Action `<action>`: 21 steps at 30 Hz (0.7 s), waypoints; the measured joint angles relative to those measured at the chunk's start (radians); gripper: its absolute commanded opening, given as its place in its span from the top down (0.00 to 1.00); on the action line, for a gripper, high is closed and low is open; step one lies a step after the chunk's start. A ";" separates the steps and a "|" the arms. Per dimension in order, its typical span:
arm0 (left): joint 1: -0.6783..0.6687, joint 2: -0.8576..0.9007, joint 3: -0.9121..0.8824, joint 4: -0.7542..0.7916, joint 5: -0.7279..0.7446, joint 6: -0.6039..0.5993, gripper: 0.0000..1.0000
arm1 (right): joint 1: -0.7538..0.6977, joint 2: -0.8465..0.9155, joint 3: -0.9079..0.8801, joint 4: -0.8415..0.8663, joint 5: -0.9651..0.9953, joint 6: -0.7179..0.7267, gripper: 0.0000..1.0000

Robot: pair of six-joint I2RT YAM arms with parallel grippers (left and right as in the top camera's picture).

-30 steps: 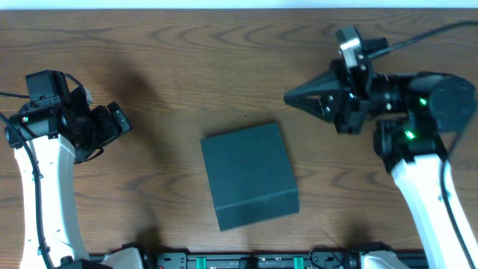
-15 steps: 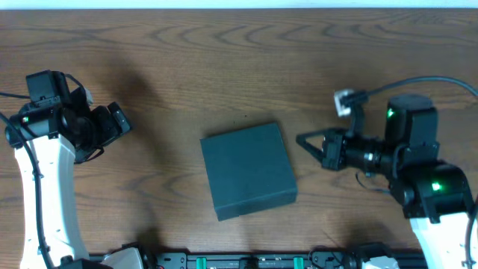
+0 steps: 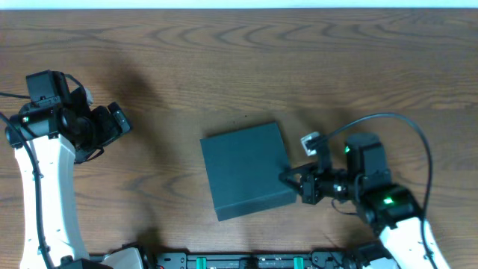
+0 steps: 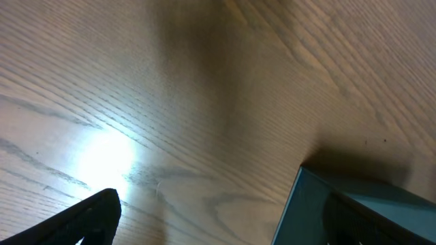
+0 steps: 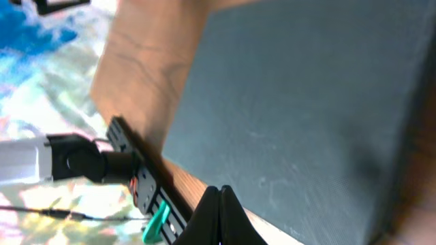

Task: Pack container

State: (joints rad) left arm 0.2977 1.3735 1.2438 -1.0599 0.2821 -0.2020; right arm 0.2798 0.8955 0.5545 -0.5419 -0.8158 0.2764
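Observation:
The container is a dark teal square box lying flat near the table's front middle, its lid down. My right gripper is shut with nothing in it, its tip at the container's right side near the front corner; I cannot tell whether it touches. In the right wrist view the container fills the frame beyond the right gripper, whose jaws are pressed together. My left gripper hangs open over bare wood far to the left. Between the left fingers, the left wrist view shows only table and one corner of the container.
The wooden table spreads around the box. Its front edge carries a black rail with a green clip, close under the right gripper. No snack packets are in view.
The right arm swung from the back right down and inward, ending low beside the container's right front corner, shut throughout. The left arm and the container stayed still.

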 measured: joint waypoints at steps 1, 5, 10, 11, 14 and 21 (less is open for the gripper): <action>0.000 0.000 0.000 -0.001 0.000 0.000 0.05 | 0.001 0.004 -0.040 0.056 -0.024 0.008 0.99; 0.000 0.000 0.000 0.000 0.000 0.000 0.05 | 0.001 0.039 -0.155 0.240 -0.114 0.048 0.99; 0.000 0.000 0.000 0.000 0.000 0.000 0.05 | 0.001 0.102 -0.221 0.302 -0.155 0.078 0.99; 0.000 0.000 0.000 0.000 0.000 0.000 0.05 | 0.002 0.114 -0.227 0.303 -0.157 0.080 0.98; 0.000 0.000 0.000 0.000 0.000 0.000 0.05 | 0.016 0.145 -0.240 0.309 -0.153 0.083 0.99; 0.000 0.000 0.000 -0.001 0.000 0.000 0.05 | 0.154 0.176 -0.241 0.333 -0.021 0.136 0.98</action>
State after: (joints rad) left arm 0.2977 1.3735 1.2438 -1.0611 0.2821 -0.2016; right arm 0.4335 1.0718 0.3134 -0.2089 -0.8364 0.4122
